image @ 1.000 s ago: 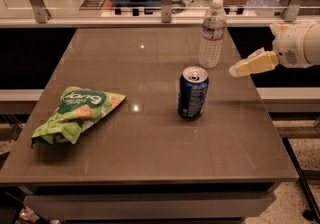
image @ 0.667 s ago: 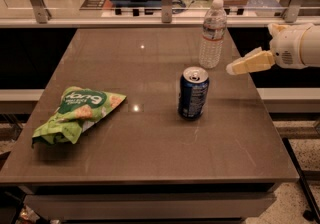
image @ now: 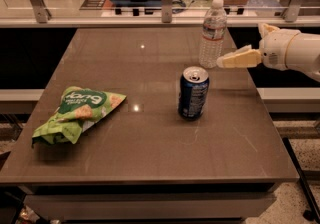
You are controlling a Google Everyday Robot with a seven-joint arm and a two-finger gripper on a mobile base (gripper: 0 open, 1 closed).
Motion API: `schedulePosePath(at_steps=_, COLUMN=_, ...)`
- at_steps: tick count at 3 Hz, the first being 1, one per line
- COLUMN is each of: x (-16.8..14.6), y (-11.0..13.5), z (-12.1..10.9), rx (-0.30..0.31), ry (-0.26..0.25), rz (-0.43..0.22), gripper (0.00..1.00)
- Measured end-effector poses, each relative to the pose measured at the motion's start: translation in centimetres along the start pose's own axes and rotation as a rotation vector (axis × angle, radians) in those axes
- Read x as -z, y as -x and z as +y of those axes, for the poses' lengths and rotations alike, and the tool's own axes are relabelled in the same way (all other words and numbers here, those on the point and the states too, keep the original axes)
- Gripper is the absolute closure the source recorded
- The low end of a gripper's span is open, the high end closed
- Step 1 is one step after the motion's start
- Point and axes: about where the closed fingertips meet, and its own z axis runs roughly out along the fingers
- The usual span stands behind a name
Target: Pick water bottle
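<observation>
1 gripper [image: 241, 48], spread open and empty, hovers just right of water bottle [image: 212, 35].

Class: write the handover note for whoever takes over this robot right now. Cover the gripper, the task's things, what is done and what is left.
Gripper: open, empty, over the right side of the table, beside the water bottle; whether it touches the bottle cannot be told.
Water bottle: upright near the table's far edge, behind the blue can.
Done: nothing grasped yet.
Left: bring the jaws around the bottle, close, lift.
</observation>
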Motion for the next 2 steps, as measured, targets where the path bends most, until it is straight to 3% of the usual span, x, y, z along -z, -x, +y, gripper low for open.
schedulePosePath(at_steps=2, x=-4.3, y=0.6, z=0.6, rx=-0.046, ry=0.066, rz=-0.145, gripper=0.00)
